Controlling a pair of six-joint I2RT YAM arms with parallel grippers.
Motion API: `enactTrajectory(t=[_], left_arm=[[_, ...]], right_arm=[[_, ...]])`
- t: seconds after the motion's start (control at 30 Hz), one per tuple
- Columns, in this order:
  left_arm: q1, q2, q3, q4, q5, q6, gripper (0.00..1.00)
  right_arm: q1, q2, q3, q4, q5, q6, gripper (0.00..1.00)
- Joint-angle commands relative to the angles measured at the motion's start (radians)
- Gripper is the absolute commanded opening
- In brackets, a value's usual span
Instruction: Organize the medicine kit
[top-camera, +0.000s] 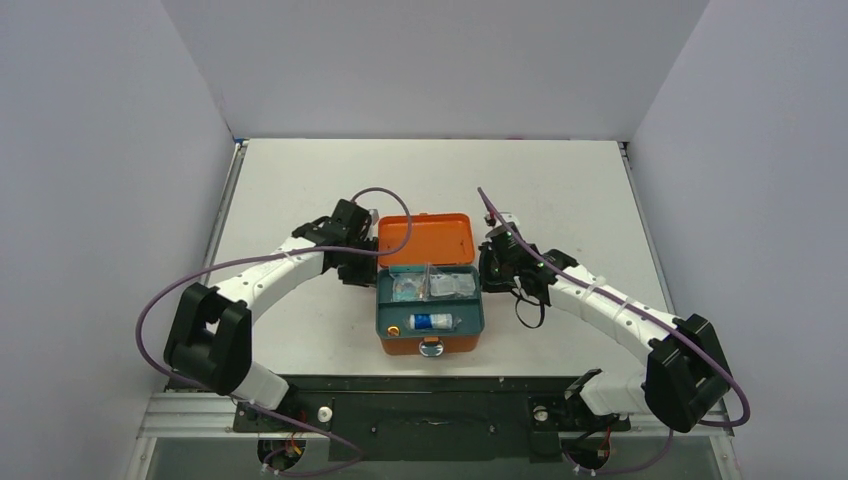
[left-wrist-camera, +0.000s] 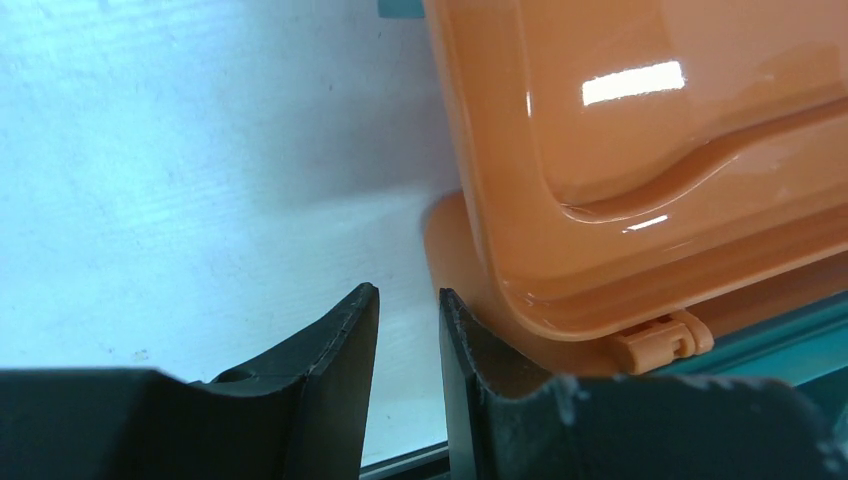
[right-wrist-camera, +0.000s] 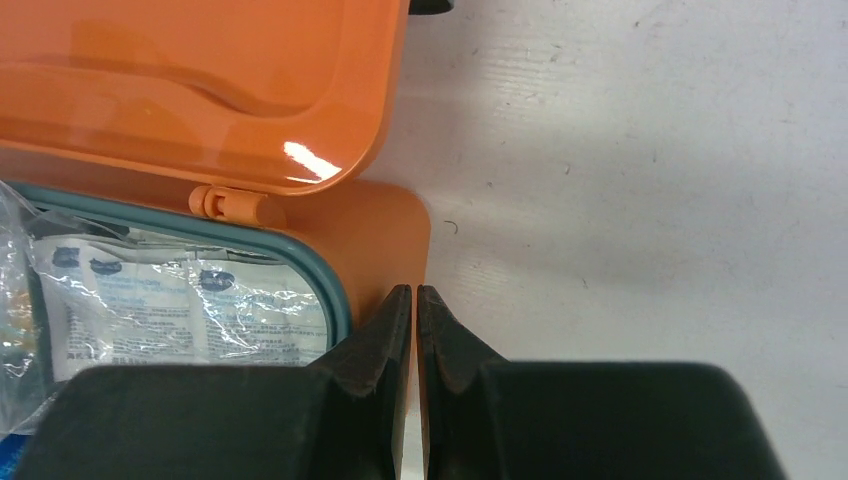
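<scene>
Left fingers (left-wrist-camera: 335, 370) stood slightly apart, empty, just left of the open medicine kit (top-camera: 425, 238). Right fingers (right-wrist-camera: 388, 345) were pressed together, empty, at its right rear corner.

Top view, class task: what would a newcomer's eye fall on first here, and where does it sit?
The orange kit stands open at the centre of the table, its lid raised at the far side, with clear packets and a bottle in its teal tray. The left gripper and right gripper flank it, one at each side.
</scene>
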Motion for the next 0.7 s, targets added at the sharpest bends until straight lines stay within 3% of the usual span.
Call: enactTrajectory(t=[0.0,0.67], left_arm=[[-0.024,0.045,0.131,0.162,0.130,-0.036,0.27],[-0.009,0.281,0.445,0.076,0.151,0.062,0.26]], right_arm=[[0.053,-0.014,-0.004,0.084,-0.089,0.067,0.05],[-0.070,-0.075,-0.082,0.088,-0.054,0.144,0.08]])
